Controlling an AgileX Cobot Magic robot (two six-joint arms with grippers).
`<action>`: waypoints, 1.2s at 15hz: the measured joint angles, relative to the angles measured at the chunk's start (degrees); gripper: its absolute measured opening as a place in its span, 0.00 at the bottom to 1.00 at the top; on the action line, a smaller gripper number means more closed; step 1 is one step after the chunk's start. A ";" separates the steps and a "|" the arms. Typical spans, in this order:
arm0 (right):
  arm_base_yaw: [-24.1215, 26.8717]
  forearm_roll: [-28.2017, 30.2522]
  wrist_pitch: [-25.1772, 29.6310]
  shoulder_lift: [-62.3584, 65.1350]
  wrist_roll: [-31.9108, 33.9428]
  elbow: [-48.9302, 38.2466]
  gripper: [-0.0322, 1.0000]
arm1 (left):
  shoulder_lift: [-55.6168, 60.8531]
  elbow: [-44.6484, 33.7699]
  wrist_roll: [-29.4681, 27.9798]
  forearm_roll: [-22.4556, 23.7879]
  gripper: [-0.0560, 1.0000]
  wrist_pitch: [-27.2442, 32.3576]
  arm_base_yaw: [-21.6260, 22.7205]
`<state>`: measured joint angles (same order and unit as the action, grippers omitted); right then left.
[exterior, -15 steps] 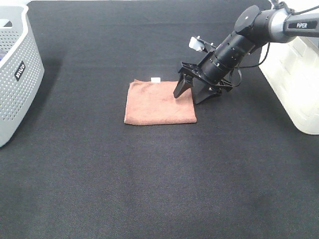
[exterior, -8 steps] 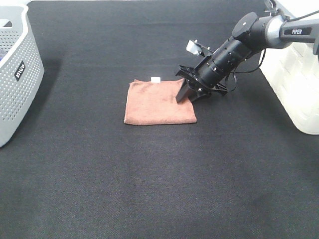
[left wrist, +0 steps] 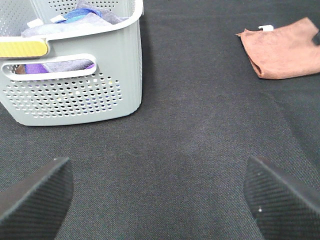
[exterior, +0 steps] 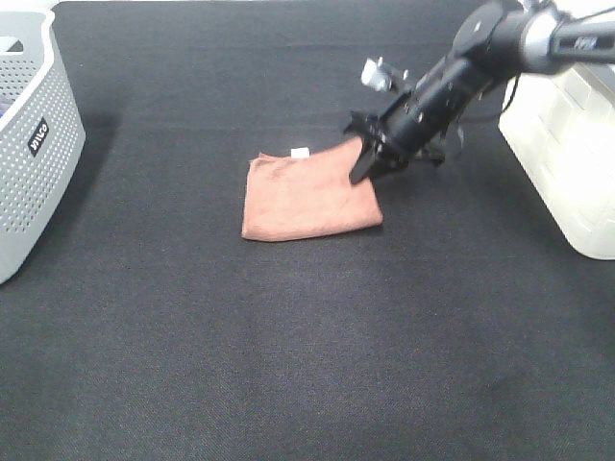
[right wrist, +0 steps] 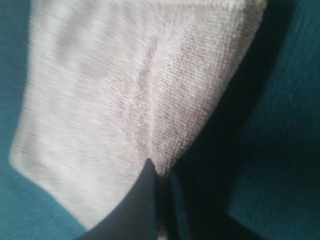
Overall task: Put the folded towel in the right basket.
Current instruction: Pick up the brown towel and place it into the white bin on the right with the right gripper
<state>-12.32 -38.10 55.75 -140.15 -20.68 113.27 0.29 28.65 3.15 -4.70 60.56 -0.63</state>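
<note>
Nearest the camera lies the black table (exterior: 288, 365). The left gripper (left wrist: 156, 165) hangs over it with its fingers spread wide and nothing between them, well away from the work.

Further in, at the middle of the table, lies the folded towel (exterior: 307, 192), its small white tag (exterior: 300, 153) on the far edge. This is where things have just changed. A second ago the right gripper (exterior: 363, 168) stood wide open astride the towel's right edge. Now its jaws are pinched tight on the middle of the right edge, and that edge is raised off the table and drawn a little to the right. The rest of the towel lies flat. The right wrist view shows the fingers (right wrist: 150, 200) closed on a ridge of cloth. So the grasp looks made and the lift is starting; the carry is yet to come.

To the right stands the white basket (exterior: 567, 163), well apart from the towel. Only open table lies between them, so its tall wall is the one thing to clear. Held by the middle of one edge, the towel may unfold and trail. The grey basket (exterior: 29, 144) on the far left, holding clothes, is out of the way.
</note>
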 joint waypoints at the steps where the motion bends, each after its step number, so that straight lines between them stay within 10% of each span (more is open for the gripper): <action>1: 0.00 0.00 0.69 1.78 0.00 0.00 0.03 | 0.00 0.00 0.00 0.00 0.88 0.00 0.00; 5: 0.00 1.60 3.15 7.62 0.00 0.00 0.03 | 0.00 0.00 0.00 0.00 0.88 0.00 0.00; 18: 0.00 40.45 -0.06 36.33 16.39 0.00 0.03 | 0.00 0.00 0.00 0.00 0.88 0.00 0.00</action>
<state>-12.32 2.35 55.69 -103.82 -4.30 113.27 0.29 28.65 3.15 -4.70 60.56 -0.63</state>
